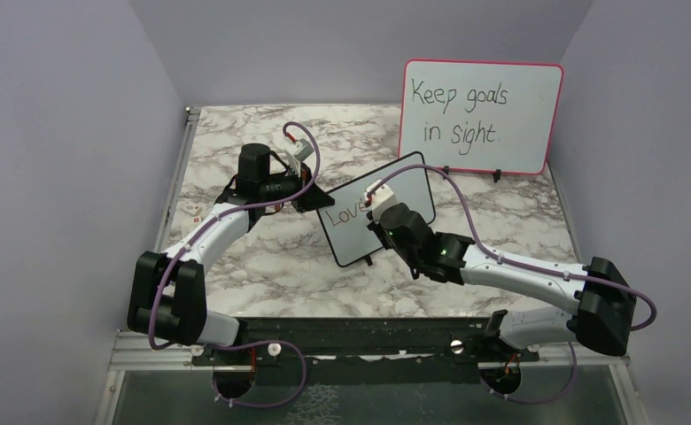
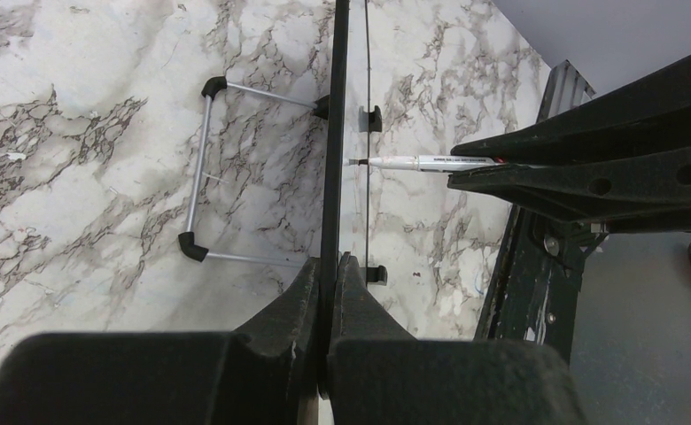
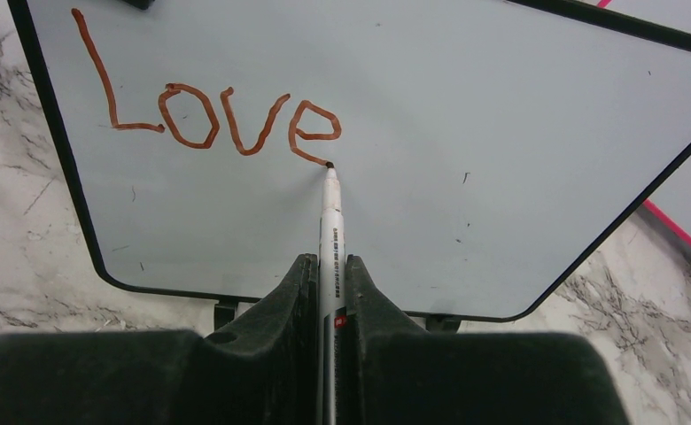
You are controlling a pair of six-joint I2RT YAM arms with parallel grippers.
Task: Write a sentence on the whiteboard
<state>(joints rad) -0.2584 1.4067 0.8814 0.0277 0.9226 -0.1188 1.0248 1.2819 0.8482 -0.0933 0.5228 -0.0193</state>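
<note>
"Love" — on the whiteboard [image 3: 466,106]; "Keep goals in sight." — pink-framed board [image 1: 524,133].

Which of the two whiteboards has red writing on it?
The smaller black-framed whiteboard, reading "Love", clamped by the left tool; the larger pink-framed board behind carries black writing.

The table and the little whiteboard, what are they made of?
The table looks like marble, white with grey veins, but might be printed laminate. The whiteboard has a smooth, slightly shiny white face and thin black rim, probably plastic.
</note>
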